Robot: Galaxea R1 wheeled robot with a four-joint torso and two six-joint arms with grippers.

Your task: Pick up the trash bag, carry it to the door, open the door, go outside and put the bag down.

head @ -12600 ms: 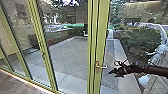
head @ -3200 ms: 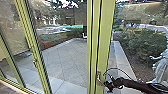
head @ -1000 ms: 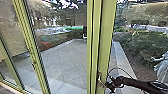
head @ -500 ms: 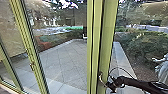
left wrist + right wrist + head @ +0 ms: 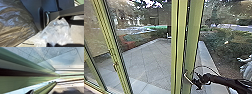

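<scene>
Plastic, dark and creased, the large bag (image 5: 13, 23) bulges beside a clear bag (image 5: 56, 32); I can't tell which one is meant. Either looks light, soft and easily torn, best held by a gathered neck. Lower right of the head view, the right gripper (image 5: 196, 81) is at the door handle (image 5: 188, 78); whether it or the left gripper is clamped, I can't tell.

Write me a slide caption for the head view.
Right gripper at the handle of a green-framed glass door, with a paved yard beyond.
</scene>
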